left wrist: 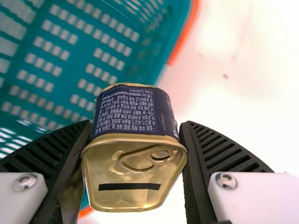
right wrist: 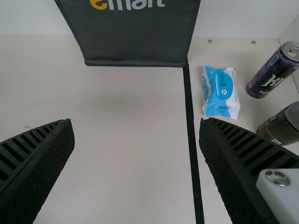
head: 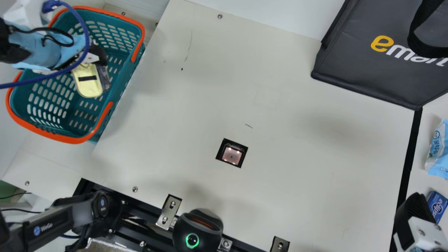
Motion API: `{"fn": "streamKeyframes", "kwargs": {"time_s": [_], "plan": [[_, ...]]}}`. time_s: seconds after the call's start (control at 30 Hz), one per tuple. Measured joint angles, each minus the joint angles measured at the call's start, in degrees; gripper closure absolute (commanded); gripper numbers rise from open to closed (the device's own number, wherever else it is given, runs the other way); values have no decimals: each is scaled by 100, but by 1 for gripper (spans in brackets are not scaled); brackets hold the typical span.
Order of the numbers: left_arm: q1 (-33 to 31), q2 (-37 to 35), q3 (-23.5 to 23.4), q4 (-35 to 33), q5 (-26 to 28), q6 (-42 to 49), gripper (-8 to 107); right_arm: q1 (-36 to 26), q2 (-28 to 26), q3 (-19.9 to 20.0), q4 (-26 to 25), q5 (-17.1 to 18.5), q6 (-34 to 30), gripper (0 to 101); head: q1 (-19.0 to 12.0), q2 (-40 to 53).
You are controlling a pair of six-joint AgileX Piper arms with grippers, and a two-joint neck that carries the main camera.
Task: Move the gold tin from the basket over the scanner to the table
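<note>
Hanging over the basket (head: 71,140) at main view's upper left with the left gripper (head: 91,60), pinching the gold tin (head: 87,84) from both sides. Poised at main view's lower right with the right gripper (head: 414,203), spread wide. In left wrist view, round-cornered, with pull ring (left wrist: 149,150) and black strip (left wrist: 129,186) on the shiny lid (left wrist: 133,177), white print on the navy label (left wrist: 133,109).
</note>
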Motion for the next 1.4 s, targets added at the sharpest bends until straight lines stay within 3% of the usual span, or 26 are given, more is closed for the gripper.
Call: {"fn": "streamKeyframes", "kwargs": {"time_s": [0.53,1.4], "plan": [[-1139,-302,465,-439,0,-808,107,0,0,0,0,5,0,6,0,9],[-3833,-596,804,-49,0,-2247,107,0,0,0,0,5,0,6,-9,0]]}}
